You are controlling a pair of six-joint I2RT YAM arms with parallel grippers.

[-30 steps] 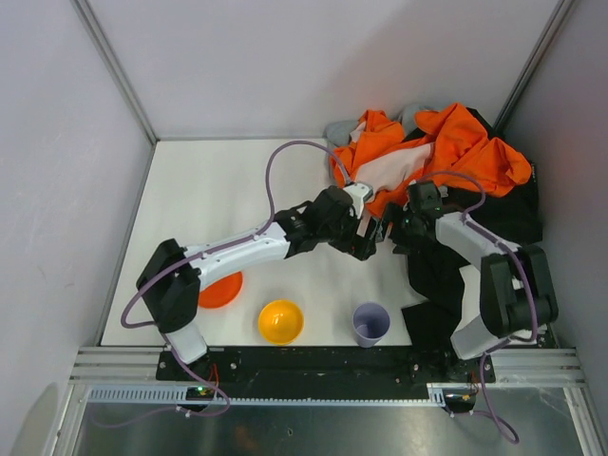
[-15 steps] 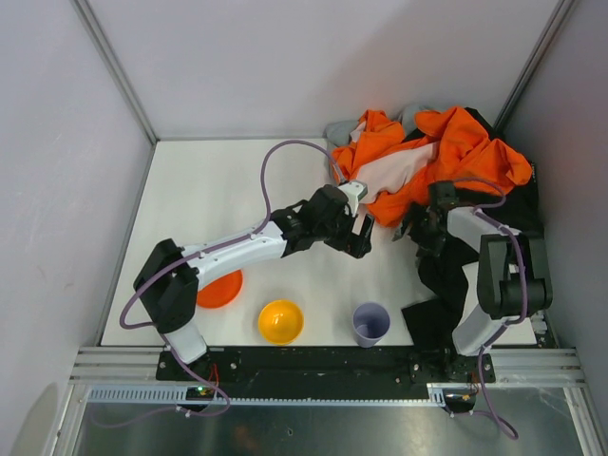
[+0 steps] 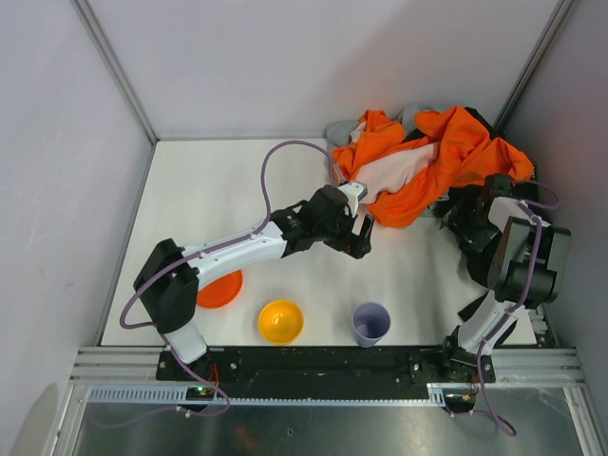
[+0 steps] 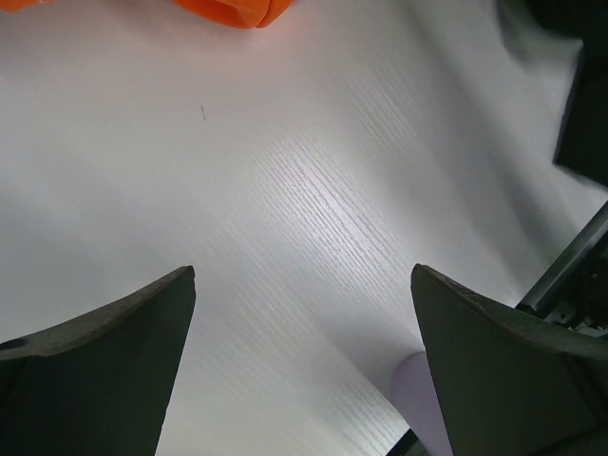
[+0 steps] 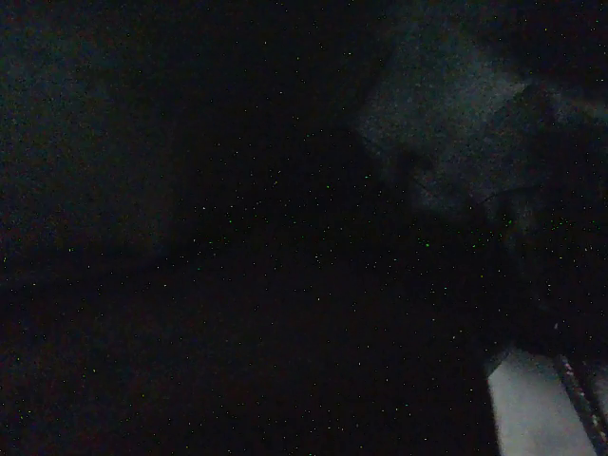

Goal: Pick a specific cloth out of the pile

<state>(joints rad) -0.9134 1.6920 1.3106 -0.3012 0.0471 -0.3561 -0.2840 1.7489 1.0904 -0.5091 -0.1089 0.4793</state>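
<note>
No lime-green cloth shows in any view. The pile sits at the back right: a big orange garment [image 3: 446, 157] with pale lining, a grey cloth [image 3: 339, 129] behind it, and a black garment [image 3: 467, 237] bunched by the right arm. My left gripper [image 3: 364, 237] is open and empty over bare table [image 4: 304, 271], just near of the orange garment's edge [image 4: 228, 9]. My right gripper [image 3: 459, 214] is folded back against the black garment. Its wrist view is almost wholly dark fabric [image 5: 237, 237], so its jaws are hidden.
A purple cup [image 3: 370, 323] stands near the front edge and also shows in the left wrist view [image 4: 423, 399]. A yellow bowl [image 3: 280, 320] and an orange plate [image 3: 218, 288] sit at the front left. Grey walls close in the table.
My right arm has pulled back to the right, and the black garment has moved right with it, baring a strip of the table right of the middle. My left gripper has barely moved.
</note>
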